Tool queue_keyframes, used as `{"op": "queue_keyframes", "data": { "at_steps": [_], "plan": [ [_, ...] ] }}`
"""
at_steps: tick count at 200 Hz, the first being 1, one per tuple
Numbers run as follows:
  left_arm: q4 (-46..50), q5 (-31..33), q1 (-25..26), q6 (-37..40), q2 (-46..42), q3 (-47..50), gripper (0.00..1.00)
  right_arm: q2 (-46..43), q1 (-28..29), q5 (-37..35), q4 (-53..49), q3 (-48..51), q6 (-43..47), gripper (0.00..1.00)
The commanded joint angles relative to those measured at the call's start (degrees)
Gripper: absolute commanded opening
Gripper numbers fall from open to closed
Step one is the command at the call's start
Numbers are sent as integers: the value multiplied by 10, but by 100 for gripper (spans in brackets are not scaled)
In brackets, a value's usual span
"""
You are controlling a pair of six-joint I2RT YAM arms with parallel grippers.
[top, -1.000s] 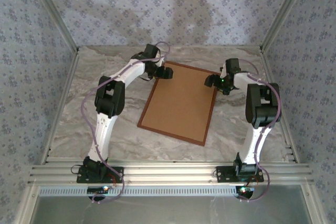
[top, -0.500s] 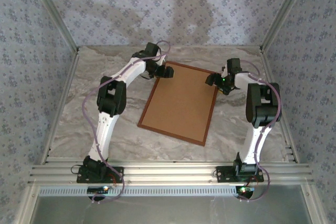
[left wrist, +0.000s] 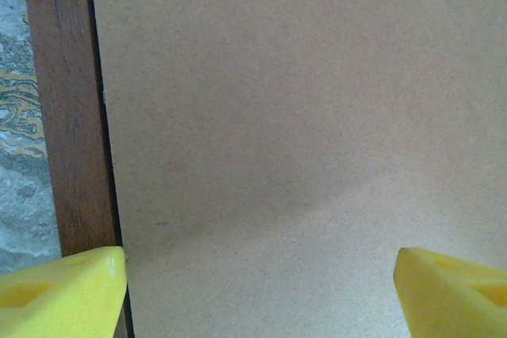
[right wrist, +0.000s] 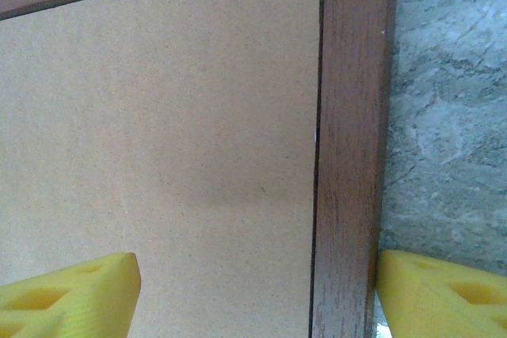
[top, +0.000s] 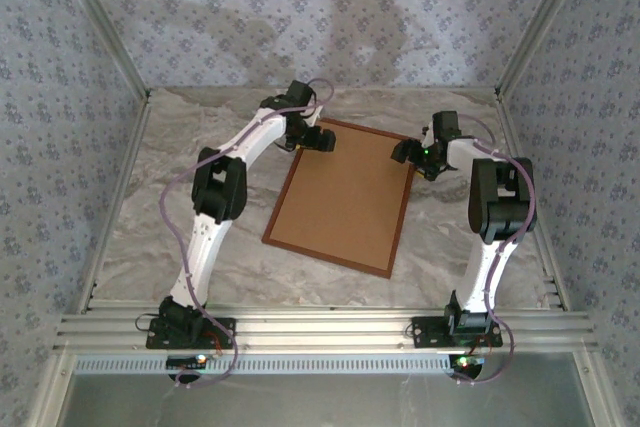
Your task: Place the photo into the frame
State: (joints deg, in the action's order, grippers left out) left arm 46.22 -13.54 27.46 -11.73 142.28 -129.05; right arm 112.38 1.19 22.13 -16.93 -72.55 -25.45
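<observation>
The frame (top: pixel 403 209) lies flat on the marble table, its thin reddish-brown rails enclosing a plain brown backing board (top: pixel 345 197). The photo is hidden. My left gripper (top: pixel 320 137) hovers over the frame's far left corner, open. In the left wrist view its yellow fingertips (left wrist: pixel 63 290) stand wide apart over the board (left wrist: pixel 277 116), one beside the left rail (left wrist: pixel 71 116). My right gripper (top: pixel 408 154) is open over the far right corner. Its fingertips (right wrist: pixel 67 294) straddle the right rail (right wrist: pixel 348 156), one over the board (right wrist: pixel 158 132), one over the table.
Patterned walls close in the table (top: pixel 150 227) on three sides, with metal posts at the far corners. An aluminium rail (top: pixel 320 327) carrying both arm bases runs along the near edge. Bare marble lies left and right of the frame.
My left gripper has shifted slightly to the right along the frame's far edge. The right gripper has edged a little and now holds still. The frame and board have not moved.
</observation>
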Motion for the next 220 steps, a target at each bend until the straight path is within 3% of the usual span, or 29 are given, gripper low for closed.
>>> {"op": "queue_keyframes", "data": {
  "at_steps": [1, 50, 73, 89, 111, 150, 170, 196, 220],
  "plan": [
    [38, 31, 12, 11, -9, -41, 89, -14, 1, 27, 21, 9, 24, 80],
    [40, 49, 11, 14, -38, -60, 94, -53, -11, -2, 12, 27, 36, 81],
    [29, 54, 13, 7, -70, -20, 94, -90, -5, -24, 13, 37, 40, 81],
    [-19, 55, 13, -7, -128, 74, 92, -120, 7, -45, 11, 69, 49, 82],
    [-135, 45, 14, -48, -258, 284, 90, -151, 27, -91, 5, 81, 70, 84],
    [-245, 0, 37, -90, -446, 564, 87, -118, 45, -106, 12, 14, 108, 86],
    [-271, 16, 87, -13, -496, 652, 86, -85, 52, -120, 15, -26, 139, 87],
    [-309, 67, 171, 170, -541, 726, 87, -24, 48, -102, -27, -113, 197, 89],
    [-345, 60, 212, 345, -562, 771, 89, 46, 47, -71, -81, -209, 241, 89]
  ]
}}
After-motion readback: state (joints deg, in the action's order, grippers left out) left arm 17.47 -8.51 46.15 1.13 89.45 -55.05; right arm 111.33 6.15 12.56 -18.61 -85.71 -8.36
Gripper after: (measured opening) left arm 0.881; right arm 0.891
